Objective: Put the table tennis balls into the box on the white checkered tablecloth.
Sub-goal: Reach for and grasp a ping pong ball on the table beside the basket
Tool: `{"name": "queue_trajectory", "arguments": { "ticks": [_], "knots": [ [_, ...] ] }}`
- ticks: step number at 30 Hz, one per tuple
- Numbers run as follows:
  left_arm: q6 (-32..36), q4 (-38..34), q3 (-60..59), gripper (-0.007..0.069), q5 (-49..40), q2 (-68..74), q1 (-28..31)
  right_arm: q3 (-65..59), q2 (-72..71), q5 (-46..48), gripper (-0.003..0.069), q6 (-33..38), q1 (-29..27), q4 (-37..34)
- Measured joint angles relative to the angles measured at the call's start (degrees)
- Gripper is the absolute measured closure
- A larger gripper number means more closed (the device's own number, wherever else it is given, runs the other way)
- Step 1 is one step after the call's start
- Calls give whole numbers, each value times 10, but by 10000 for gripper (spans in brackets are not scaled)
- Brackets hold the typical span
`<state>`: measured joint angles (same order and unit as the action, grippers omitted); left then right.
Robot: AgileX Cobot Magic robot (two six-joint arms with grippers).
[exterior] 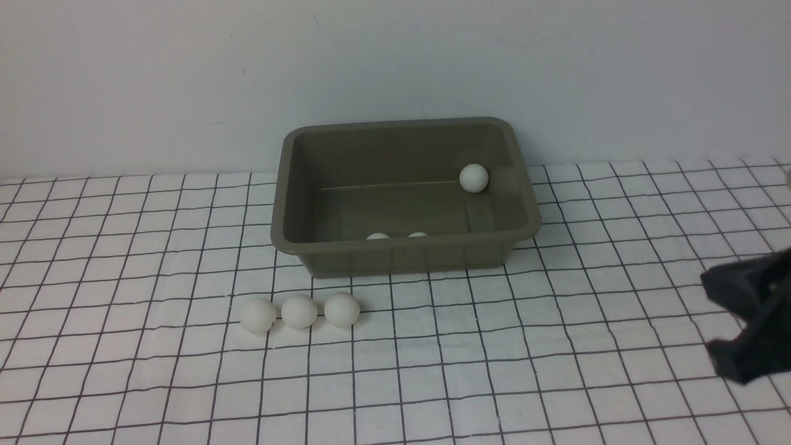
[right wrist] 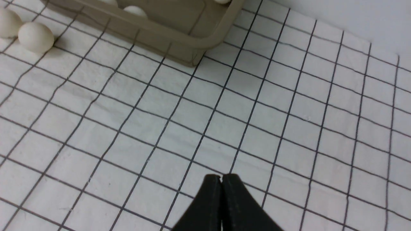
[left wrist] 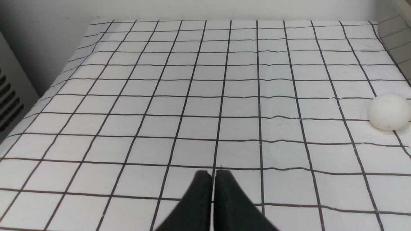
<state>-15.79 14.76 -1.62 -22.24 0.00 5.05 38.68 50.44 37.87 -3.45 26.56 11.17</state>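
The olive-brown box [exterior: 395, 247] stands at the back middle of the white checkered tablecloth [exterior: 494, 371]. One table tennis ball [exterior: 474, 178] rests at its far right inside, and two more [exterior: 377, 236] [exterior: 418, 234] peek over the near wall. Three balls [exterior: 258, 316] [exterior: 299, 311] [exterior: 342, 309] lie in a row on the cloth in front of the box's left end. My right gripper [exterior: 757, 315] [right wrist: 221, 176] is shut and empty, high over the cloth to the right of the box [right wrist: 192, 48]. My left gripper [left wrist: 213, 173] is shut and empty over bare cloth, with one ball [left wrist: 389, 111] off to its side.
A plain pale wall [exterior: 395, 62] rises directly behind the box. In the left wrist view the cloth's edge falls away beside a grey vented panel [left wrist: 9, 99]. Open cloth lies between the right gripper and the box.
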Motion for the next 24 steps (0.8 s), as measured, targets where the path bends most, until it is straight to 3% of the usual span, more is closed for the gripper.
{"name": "queue_trajectory", "arguments": {
  "ticks": [7, 24],
  "knots": [
    [0, 0, 0, 629, 0, 0, 0, -134, -26, -138, 675, -20, 0, 6],
    [0, 0, 0, 629, 0, 0, 0, -151, -26, -156, 676, -40, 0, 19]
  ]
}}
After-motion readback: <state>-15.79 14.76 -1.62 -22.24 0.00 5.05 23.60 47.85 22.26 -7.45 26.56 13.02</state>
